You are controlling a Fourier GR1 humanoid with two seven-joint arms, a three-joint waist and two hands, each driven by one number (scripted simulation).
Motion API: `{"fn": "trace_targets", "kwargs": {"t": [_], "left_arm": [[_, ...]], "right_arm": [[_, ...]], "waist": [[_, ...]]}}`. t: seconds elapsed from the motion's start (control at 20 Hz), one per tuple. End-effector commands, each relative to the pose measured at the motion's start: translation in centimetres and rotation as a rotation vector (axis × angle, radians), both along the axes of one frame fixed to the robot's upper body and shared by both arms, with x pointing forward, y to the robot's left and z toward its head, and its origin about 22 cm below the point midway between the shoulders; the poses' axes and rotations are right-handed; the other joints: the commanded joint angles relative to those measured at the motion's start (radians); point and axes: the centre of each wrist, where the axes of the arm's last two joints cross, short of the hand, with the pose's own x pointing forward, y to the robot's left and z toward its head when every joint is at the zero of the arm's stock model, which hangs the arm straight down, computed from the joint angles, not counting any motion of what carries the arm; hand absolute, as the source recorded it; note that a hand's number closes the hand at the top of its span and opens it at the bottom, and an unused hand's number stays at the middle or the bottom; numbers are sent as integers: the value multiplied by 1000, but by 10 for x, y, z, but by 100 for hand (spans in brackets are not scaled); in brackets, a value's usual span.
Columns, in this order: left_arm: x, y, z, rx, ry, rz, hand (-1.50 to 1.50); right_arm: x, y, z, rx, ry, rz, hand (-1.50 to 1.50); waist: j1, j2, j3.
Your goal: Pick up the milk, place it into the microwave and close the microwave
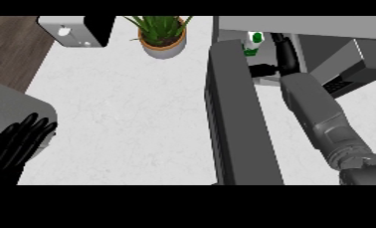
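Head view. Task judged about halfway done: milk (pixel 253 43) already up off the counter (pixel 125 117) and carried to the mouth of the microwave (pixel 294 25), at the upper right. Already set down inside and released; withdrawal and shutting the door (pixel 238 122) left to do. Door swung wide open, running down the middle of the view as a long dark slab.

Right hand (pixel 283 55) reached into the microwave opening, forearm stretched up from the lower right. Fingers partly hidden against the dark interior; open and clear of the milk, white with green marks showing just left of the hand. The milk already rested on the microwave floor.

Left hand (pixel 26 140) low at the left edge, fingers straight and up, holding nothing, at rest.

Elsewhere on the counter: a plant (pixel 163 33) in a pot near the top, a white appliance (pixel 77 30) at upper left, both well apart from the microwave work.
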Motion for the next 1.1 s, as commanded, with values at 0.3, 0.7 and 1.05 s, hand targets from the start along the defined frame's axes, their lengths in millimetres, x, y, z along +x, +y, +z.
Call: {"fn": "trace_targets", "kwargs": {"t": [0.3, 0.7, 1.05], "left_arm": [[21, -48, 8, -15, 53, -107, 150], [25, -76, 3, -4, 106, -161, 150], [43, -97, -10, 50, 78, -224, 150]], "right_arm": [[-35, -12, -50, 264, 113, 164, -150], [-74, -38, -90, 313, 130, 197, -150], [-120, -72, -120, 316, 146, 179, -150]], "waist": [[-43, -20, -1], [-69, -36, -4], [-94, -45, -6]]}}
